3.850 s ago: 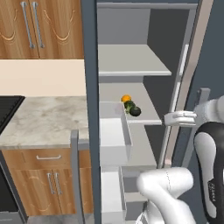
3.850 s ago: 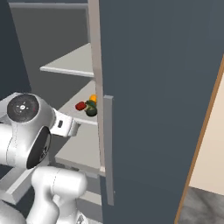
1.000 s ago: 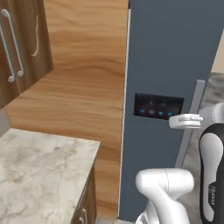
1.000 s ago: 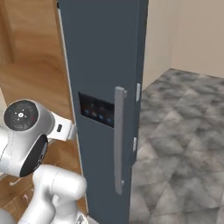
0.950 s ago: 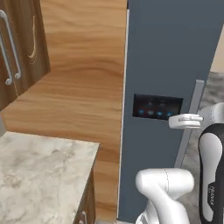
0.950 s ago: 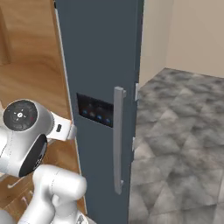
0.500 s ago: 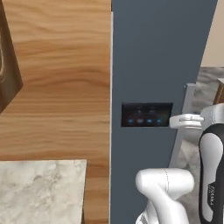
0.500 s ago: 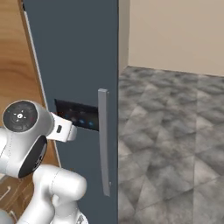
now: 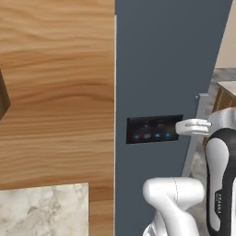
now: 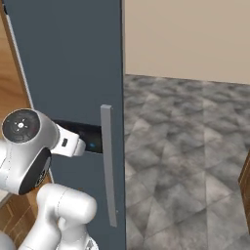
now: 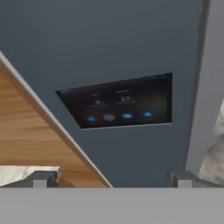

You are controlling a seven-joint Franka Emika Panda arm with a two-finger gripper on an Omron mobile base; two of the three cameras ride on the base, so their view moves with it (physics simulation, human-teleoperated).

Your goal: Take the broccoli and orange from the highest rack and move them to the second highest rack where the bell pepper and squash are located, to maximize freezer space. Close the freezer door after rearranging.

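Note:
The freezer door point(image 9: 170, 60) faces me with its dark slate-blue outer side, and its dark control panel point(image 9: 152, 129) glows with small blue lights. Its grey bar handle point(image 10: 108, 171) runs down the right edge. My gripper point(image 9: 178, 127) is held level just in front of the panel and stands open, with nothing between the fingertips point(image 11: 40, 179). In the hand view the panel point(image 11: 118, 103) lies straight ahead, with the handle point(image 11: 205, 87) on the right. The door hides the broccoli, the orange and both racks.
A brown wooden cupboard side point(image 9: 55, 92) meets the door's left edge, with a marble counter point(image 9: 44, 212) below it. Grey stone floor point(image 10: 185, 146) and a beige wall point(image 10: 185, 39) lie to the right of the freezer. A wooden edge point(image 10: 245, 180) shows at far right.
Both base views have swung, so the camera moved. The open freezer with its shelves, seen earlier, has given way to the door's outer face. The gripper has stayed open.

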